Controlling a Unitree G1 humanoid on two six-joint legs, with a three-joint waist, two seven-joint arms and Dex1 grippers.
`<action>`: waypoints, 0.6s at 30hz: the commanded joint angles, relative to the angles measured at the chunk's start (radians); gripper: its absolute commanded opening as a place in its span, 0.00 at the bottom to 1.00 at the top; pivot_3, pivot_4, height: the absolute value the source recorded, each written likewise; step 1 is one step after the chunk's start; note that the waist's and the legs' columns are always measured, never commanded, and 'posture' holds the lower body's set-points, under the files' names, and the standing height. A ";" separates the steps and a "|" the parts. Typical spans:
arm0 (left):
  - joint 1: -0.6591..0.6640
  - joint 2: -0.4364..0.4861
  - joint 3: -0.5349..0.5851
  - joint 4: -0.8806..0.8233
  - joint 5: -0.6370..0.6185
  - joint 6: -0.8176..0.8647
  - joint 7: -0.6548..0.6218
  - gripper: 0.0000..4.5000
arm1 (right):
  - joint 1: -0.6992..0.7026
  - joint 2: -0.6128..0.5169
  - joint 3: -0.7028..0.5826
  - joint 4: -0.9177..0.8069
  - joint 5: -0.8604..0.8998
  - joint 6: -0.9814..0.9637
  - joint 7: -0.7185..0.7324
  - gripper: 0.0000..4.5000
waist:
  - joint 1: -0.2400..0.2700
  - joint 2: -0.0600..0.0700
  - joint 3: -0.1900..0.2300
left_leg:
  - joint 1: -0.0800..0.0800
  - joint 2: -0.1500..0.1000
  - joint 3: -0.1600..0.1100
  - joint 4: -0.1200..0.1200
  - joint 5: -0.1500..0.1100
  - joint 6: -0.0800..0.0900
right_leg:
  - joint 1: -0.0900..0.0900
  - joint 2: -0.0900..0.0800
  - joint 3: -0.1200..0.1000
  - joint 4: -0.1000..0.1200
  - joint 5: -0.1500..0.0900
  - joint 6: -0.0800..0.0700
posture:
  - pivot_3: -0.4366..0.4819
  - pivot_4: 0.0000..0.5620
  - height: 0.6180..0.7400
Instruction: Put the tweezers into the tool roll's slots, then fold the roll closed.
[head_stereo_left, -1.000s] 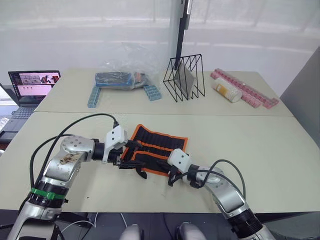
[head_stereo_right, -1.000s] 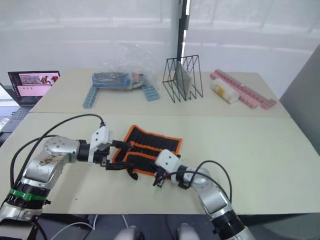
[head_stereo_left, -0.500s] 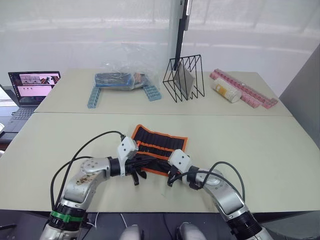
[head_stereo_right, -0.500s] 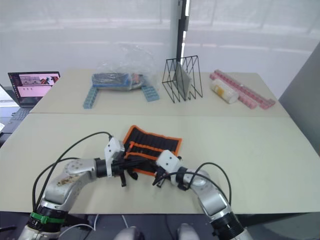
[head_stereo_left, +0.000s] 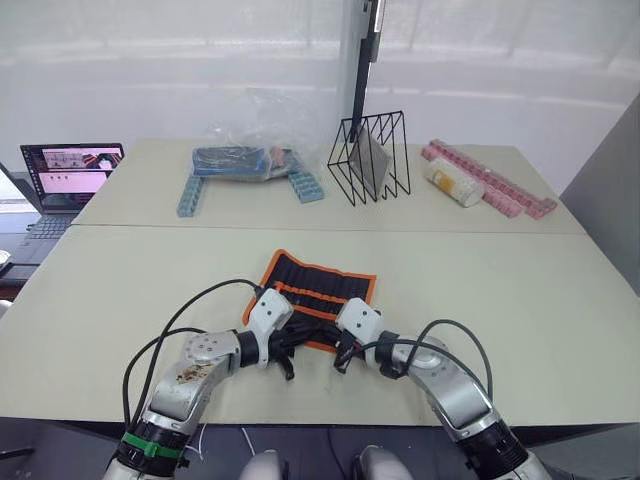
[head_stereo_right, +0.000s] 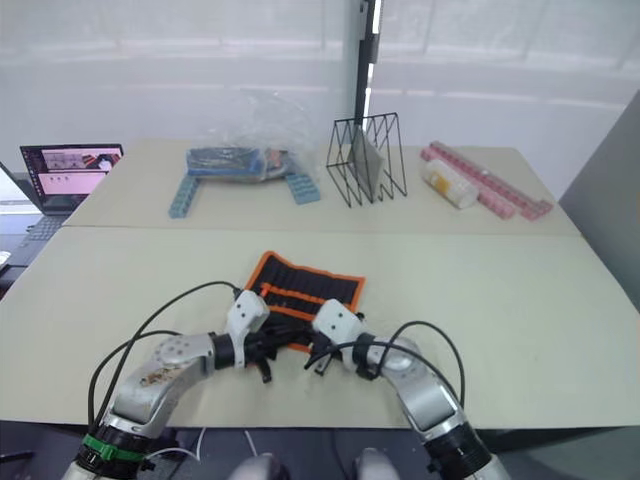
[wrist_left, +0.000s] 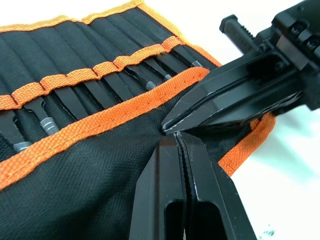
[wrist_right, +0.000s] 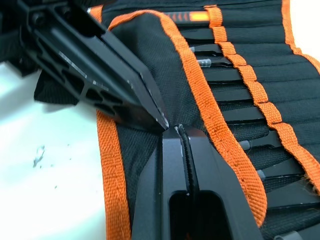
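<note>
Left wrist view shows the tool roll lying open across the frame, its orange-trimmed flap folded over toward the slots, where the tweezers already sit tucked in a row (their ends show, so I can see several). In the head views the roll sits at lower centre of the table, with both arms meeting at its near edge. The left gripper has its fingers pressed together on the black flap fabric, and the right gripper is likewise pressing down on the same fold, tip to tip with the other. The step in hand looks like the folding. To do it well, the right gripper should hold the flap down while the left one slides along it to press it flat, keeping the fold straight so no tweezers slide out.
</note>
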 joint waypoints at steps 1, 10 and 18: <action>0.050 0.033 0.021 -0.019 0.009 0.025 0.017 0.01 | 0.018 -0.033 0.033 0.035 -0.041 0.031 0.012 0.00 | -0.001 0.000 0.000 | 0.002 0.000 0.000 -0.001 0.000 0.000 | 0.002 0.000 0.000 -0.001 0.000 0.000 | 0.48 0.27 0.87; 0.119 0.076 0.147 -0.062 -0.049 0.052 0.055 0.01 | 0.024 -0.043 0.048 0.031 -0.047 0.032 0.015 0.00 | -0.005 0.000 0.000 | 0.011 0.001 -0.001 -0.004 0.000 0.000 | 0.011 0.000 0.000 -0.004 -0.001 0.000 | 0.48 0.27 0.87; 0.123 0.091 0.215 -0.078 -0.077 0.038 0.073 0.01 | 0.026 -0.043 0.049 0.031 -0.044 0.022 0.022 0.00 | -0.012 0.000 0.000 | 0.012 0.002 -0.001 -0.005 0.000 0.000 | 0.011 -0.001 0.000 -0.003 -0.002 -0.001 | 0.48 0.27 0.87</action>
